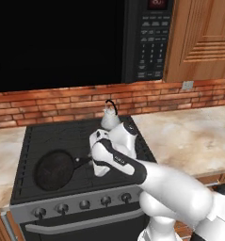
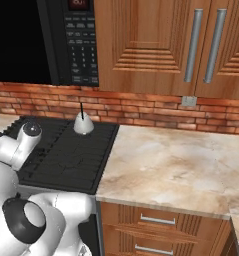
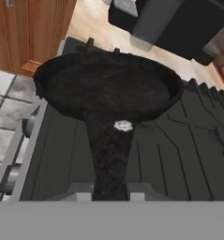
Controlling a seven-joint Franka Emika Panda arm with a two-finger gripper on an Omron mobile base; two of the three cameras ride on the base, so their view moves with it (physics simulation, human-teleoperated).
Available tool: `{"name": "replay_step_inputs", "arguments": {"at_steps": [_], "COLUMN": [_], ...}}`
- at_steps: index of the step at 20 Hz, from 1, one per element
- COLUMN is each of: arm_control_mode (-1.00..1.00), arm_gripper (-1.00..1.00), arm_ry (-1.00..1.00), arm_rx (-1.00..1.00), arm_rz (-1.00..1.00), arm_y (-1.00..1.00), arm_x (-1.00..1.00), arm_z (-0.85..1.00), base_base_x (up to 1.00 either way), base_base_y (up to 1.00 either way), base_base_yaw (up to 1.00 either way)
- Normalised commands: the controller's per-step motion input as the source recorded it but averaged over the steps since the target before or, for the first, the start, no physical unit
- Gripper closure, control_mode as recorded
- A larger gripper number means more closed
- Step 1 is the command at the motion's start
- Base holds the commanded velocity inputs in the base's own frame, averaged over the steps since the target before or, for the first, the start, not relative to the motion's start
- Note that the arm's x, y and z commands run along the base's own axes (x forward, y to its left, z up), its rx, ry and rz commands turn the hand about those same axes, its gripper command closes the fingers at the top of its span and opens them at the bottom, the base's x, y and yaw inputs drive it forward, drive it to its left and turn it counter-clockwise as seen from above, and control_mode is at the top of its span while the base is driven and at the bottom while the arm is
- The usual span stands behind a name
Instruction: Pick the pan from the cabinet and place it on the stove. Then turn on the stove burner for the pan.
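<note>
The black pan [image 1: 54,170] lies over the front-left part of the stove's grated cooktop [image 1: 48,136], its handle pointing right. My gripper [image 1: 96,165] is shut on that handle. In the hand view the pan [image 3: 108,86] sits just ahead, and its handle [image 3: 108,159] runs down between the two fingertips of the gripper [image 3: 109,193]. I cannot tell whether the pan rests on the grate or hovers just above it. The stove [image 2: 66,150] also appears at the left of the right base view. The wooden cabinet [image 2: 191,45] hangs at the upper right with its doors closed.
A small white kettle [image 1: 109,118] stands on the back right burner, close behind my wrist. Grey knobs [image 1: 84,204] line the stove front. A black microwave [image 1: 151,37] hangs above. A marble counter [image 2: 181,170] extends right, with drawers [image 2: 156,220] below.
</note>
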Motion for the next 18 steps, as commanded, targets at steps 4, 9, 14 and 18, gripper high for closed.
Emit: {"name": "replay_step_inputs", "arguments": {"at_steps": [4,9,14,18], "arm_control_mode": [-1.0,-1.0,-1.0,-1.0], "arm_gripper": [1.0,1.0,1.0,1.0], "arm_ry": [0.07,0.06,0.05,0.01], "arm_rx": [0.0,0.0,0.0,0.0], "arm_rz": [-0.02,-0.02,0.0,0.0], "arm_y": [0.17,0.12,0.03,0.01], "arm_x": [0.33,0.32,0.21,0.02], "arm_z": [-0.42,-0.4,-0.29,-0.22], "base_base_x": [0.0,0.0,0.0,0.0], "base_base_y": [0.0,0.0,0.0,0.0], "base_base_yaw": [0.0,0.0,0.0,0.0]}}
